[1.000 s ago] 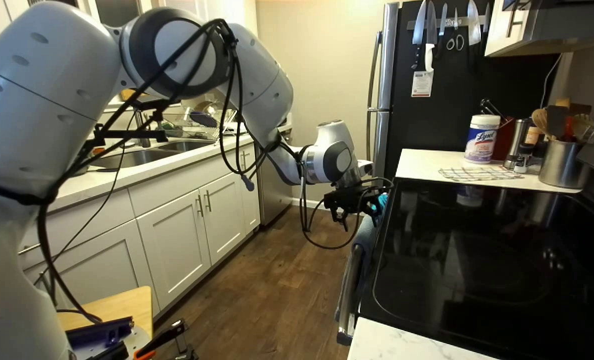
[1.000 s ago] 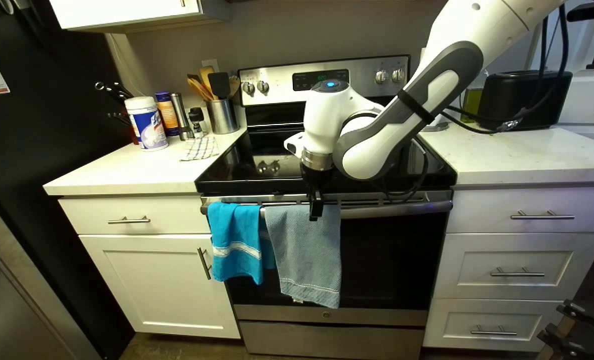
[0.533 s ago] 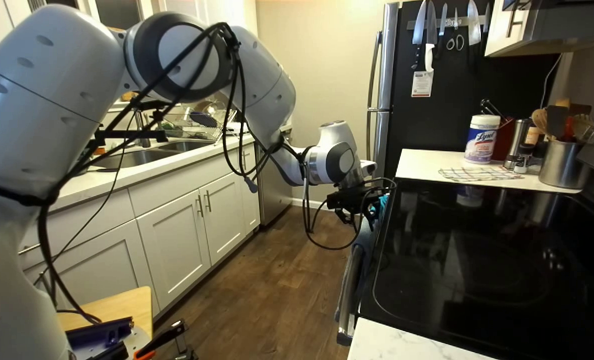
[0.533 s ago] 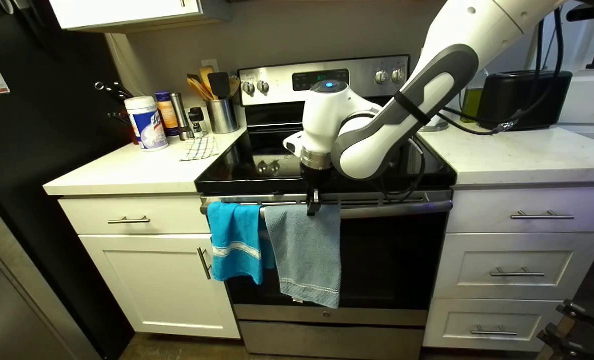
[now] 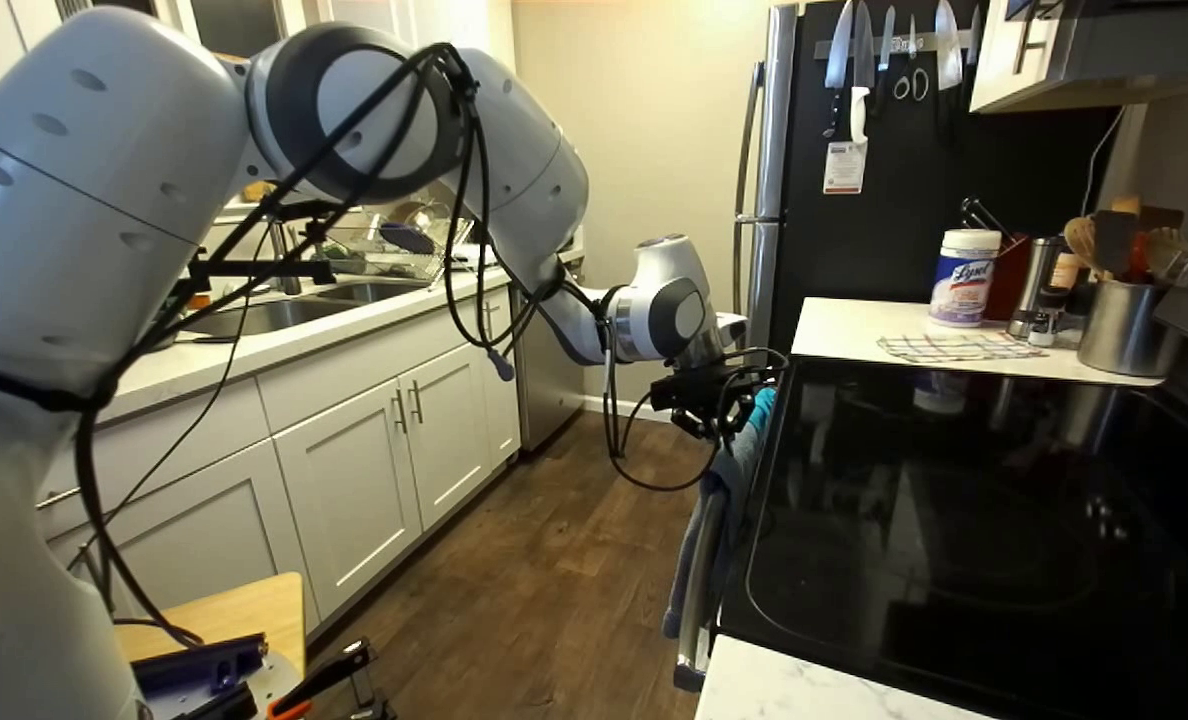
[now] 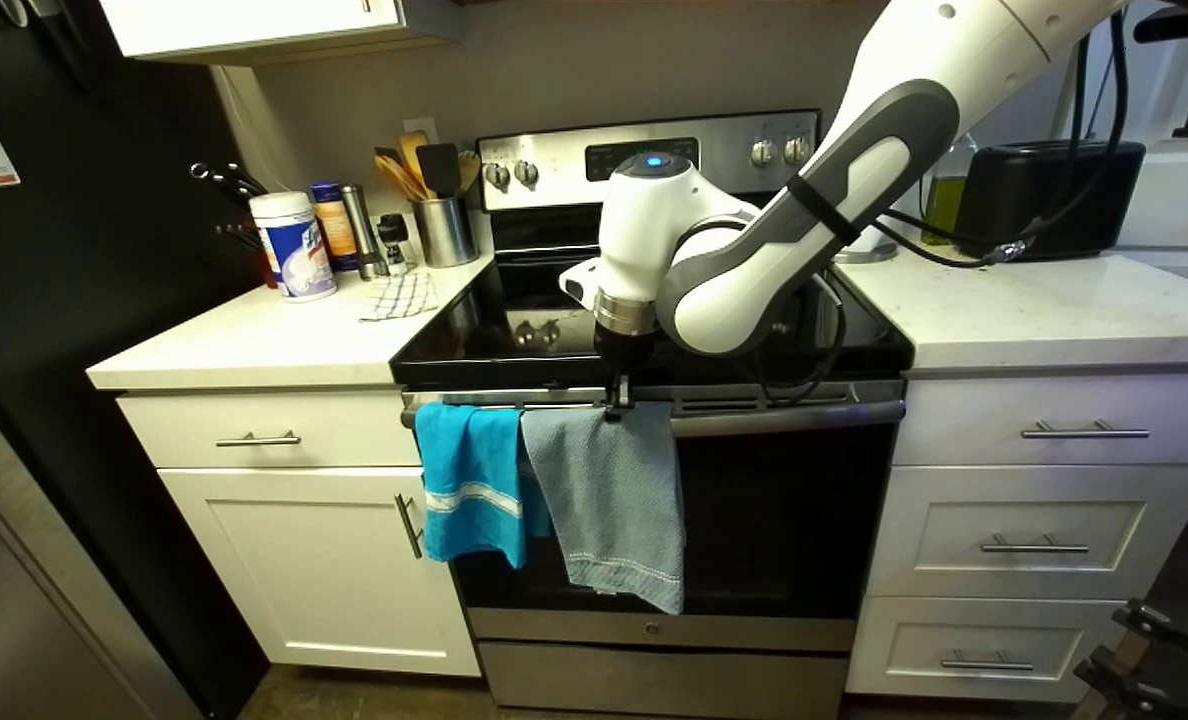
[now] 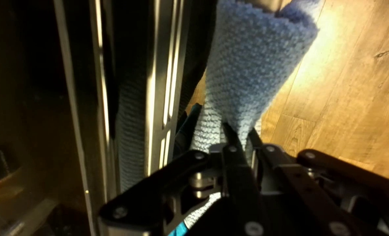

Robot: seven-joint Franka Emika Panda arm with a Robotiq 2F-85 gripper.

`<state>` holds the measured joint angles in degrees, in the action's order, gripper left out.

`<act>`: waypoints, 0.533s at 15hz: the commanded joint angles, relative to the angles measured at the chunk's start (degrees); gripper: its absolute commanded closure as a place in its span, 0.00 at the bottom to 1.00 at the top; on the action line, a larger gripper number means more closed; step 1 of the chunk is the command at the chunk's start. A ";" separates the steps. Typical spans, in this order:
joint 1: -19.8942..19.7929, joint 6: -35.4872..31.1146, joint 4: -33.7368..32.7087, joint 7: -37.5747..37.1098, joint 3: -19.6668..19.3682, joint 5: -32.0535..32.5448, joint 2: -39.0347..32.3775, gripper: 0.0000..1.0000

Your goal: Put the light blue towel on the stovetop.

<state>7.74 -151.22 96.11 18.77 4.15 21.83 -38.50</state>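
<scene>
Wrist view: my tool (image 7: 242,132) is pinched together on a fold of the light blue towel (image 7: 247,59); slotted metal trim (image 7: 159,98) runs along the left, wood floor (image 7: 338,98) opens on the right. In an exterior view: I hang just outside the floor-side edge of the stovetop (image 5: 914,500), flat, black, glossy; the white tabletop (image 5: 839,322) with Lysol canister (image 5: 962,280) adjoins, refrigerator (image 5: 914,230) beyond. In an exterior view: light blue towel draped over the oven handle (image 6: 784,424), coarse weave, just beside a white-banded bright blue towel (image 6: 469,460).
</scene>
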 commanded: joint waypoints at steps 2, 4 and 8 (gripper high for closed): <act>-0.85 0.24 0.25 1.55 0.16 -0.80 0.51 0.98; -1.13 0.25 1.05 1.31 0.27 -1.24 1.68 0.98; -2.19 -0.40 6.39 0.51 -0.17 -1.36 9.19 0.98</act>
<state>7.00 -151.27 96.40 18.76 3.99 21.43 -36.92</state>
